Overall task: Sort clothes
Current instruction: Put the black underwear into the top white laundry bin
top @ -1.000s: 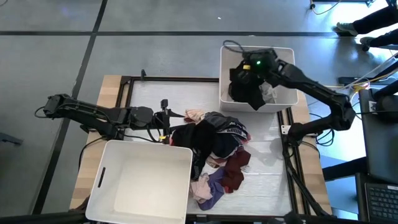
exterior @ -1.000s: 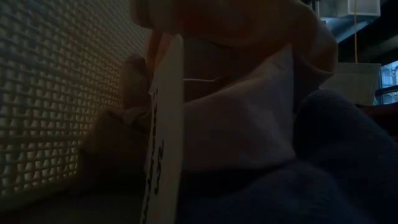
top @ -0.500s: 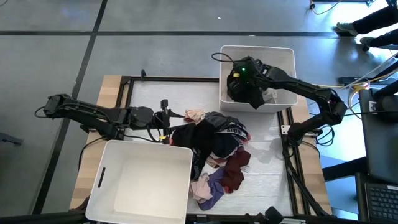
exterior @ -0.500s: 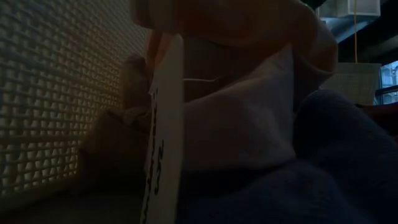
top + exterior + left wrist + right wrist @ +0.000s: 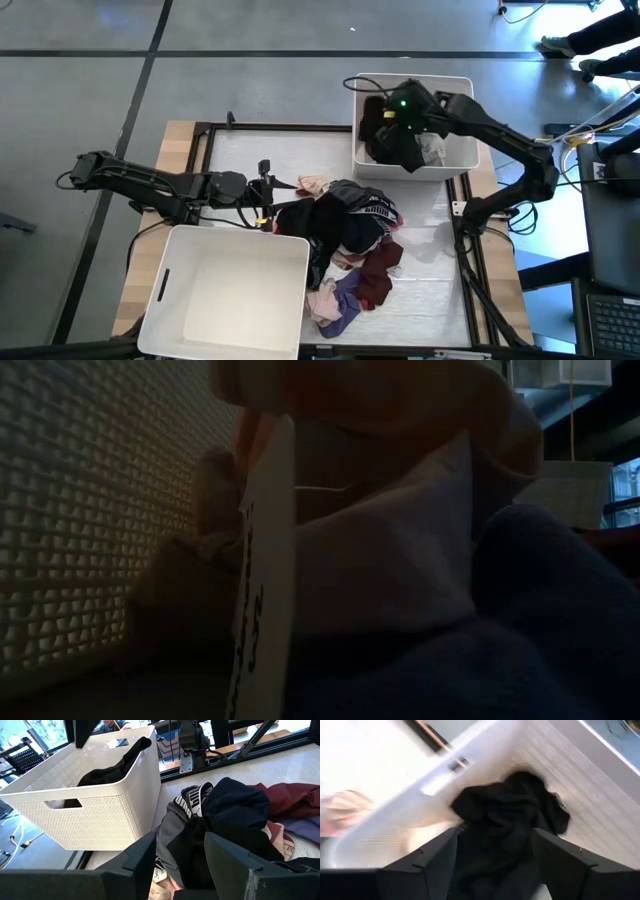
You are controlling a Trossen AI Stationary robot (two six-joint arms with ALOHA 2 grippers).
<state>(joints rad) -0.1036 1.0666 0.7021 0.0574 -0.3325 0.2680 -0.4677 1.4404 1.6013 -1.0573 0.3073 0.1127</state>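
Clothes (image 5: 350, 235) lay heaped mid-table. Right gripper (image 5: 385, 115), fingers apart, hung over a black garment (image 5: 400, 150) in the far bin (image 5: 465, 92); a drop-off, likely. Next: grab another piece.

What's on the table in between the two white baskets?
The clothes pile: black, maroon, pink and purple pieces heaped between the near bin and the far bin. The high view shows it best.
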